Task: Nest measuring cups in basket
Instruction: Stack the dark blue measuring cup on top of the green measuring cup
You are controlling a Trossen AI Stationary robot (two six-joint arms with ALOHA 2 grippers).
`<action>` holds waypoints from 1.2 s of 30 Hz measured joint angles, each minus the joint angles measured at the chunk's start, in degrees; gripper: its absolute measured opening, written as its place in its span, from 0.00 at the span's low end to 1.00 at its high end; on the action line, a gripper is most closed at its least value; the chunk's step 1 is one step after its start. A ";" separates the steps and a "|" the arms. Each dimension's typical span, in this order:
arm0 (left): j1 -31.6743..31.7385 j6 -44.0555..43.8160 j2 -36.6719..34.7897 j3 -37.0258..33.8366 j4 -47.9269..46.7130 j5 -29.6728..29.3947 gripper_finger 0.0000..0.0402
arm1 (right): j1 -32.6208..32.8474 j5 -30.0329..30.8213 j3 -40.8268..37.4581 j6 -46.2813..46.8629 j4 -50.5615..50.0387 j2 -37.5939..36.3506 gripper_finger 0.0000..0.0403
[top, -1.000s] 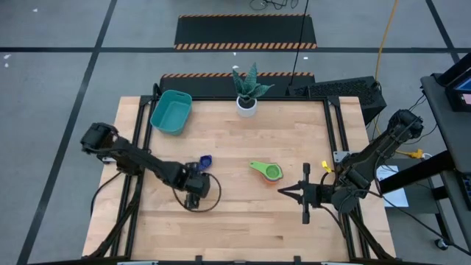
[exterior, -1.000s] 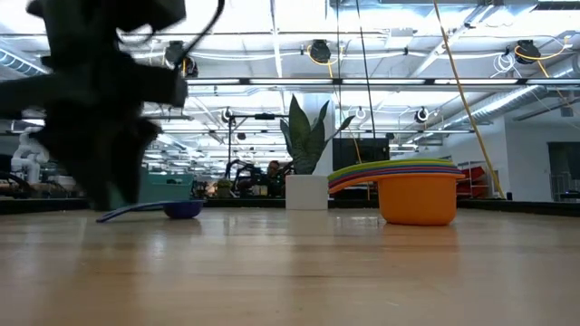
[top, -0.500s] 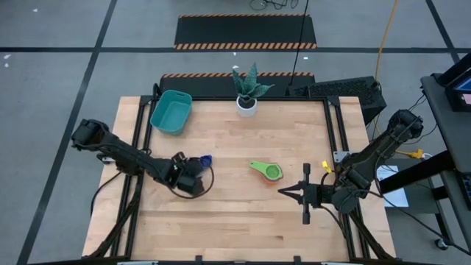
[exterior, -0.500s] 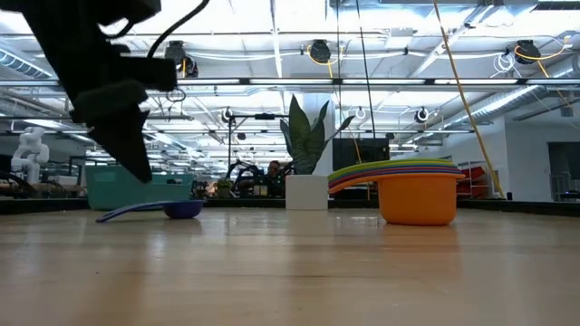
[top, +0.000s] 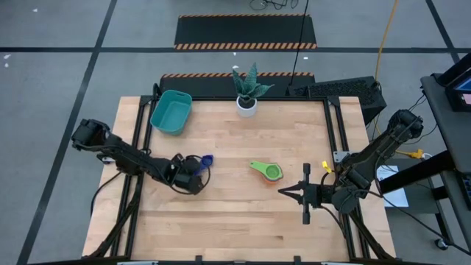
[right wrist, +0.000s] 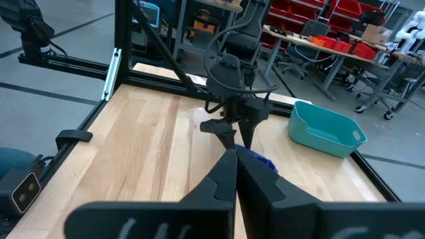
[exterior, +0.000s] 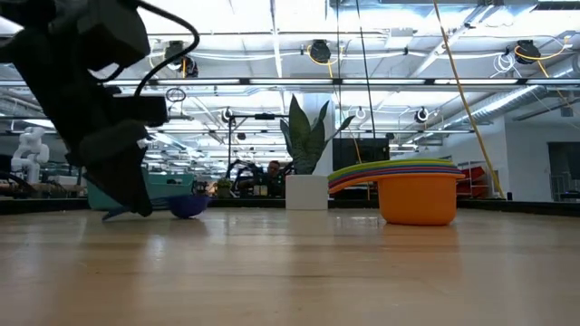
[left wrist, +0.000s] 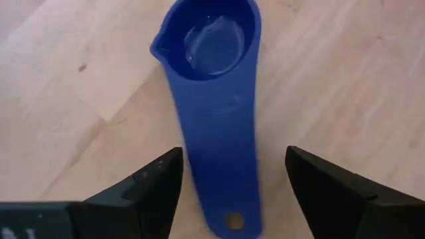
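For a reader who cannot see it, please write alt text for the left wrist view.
The left pincer is open, its two dark fingers on either side of the flat handle of a dark blue measuring cup. The cup lies flat on the wooden table, with its round bowl pointing away from the pincer.

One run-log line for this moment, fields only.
left pincer: open, astride blue cup handle | right pincer: shut, waiting by cup stack | basket: no cups visible inside

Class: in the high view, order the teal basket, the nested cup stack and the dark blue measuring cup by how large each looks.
1. Teal basket, clearly largest.
2. Nested cup stack, green on top.
3. Dark blue measuring cup, smallest as seen, though the left gripper hides its handle, so this rank is less sure.
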 joint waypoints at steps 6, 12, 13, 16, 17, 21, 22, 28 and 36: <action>1.87 0.92 -0.13 -3.32 3.70 -0.88 0.75 | 0.00 0.02 0.00 -0.06 -0.02 0.00 0.00; 2.35 2.64 -0.24 -5.38 7.66 -1.59 0.74 | -0.02 0.02 0.00 -0.23 -0.50 0.00 0.00; 2.35 3.07 -0.20 -5.38 8.28 -1.64 0.72 | -0.02 0.04 0.00 -0.50 -0.48 0.00 0.00; 2.36 5.09 -0.07 -5.47 10.40 -1.58 0.62 | -0.02 0.07 0.00 -0.88 -0.46 0.00 0.00; 2.38 5.90 -0.03 -5.49 11.03 -1.52 0.58 | -0.02 0.07 0.00 -0.92 -0.46 0.00 0.00; 2.85 8.87 0.09 -5.58 13.55 -1.40 0.43 | -0.02 0.07 0.00 -0.97 -0.43 0.00 0.00; 2.94 9.59 0.11 -5.58 14.37 -1.44 0.41 | -0.02 0.07 0.00 -0.97 -0.42 0.00 0.00; 3.82 14.86 0.09 -3.07 15.83 -1.47 0.38 | -0.02 0.07 0.00 -0.96 -0.39 0.00 0.00; 5.49 23.93 0.08 4.53 15.92 1.14 0.42 | -0.02 0.07 0.00 -0.97 -0.39 0.00 0.00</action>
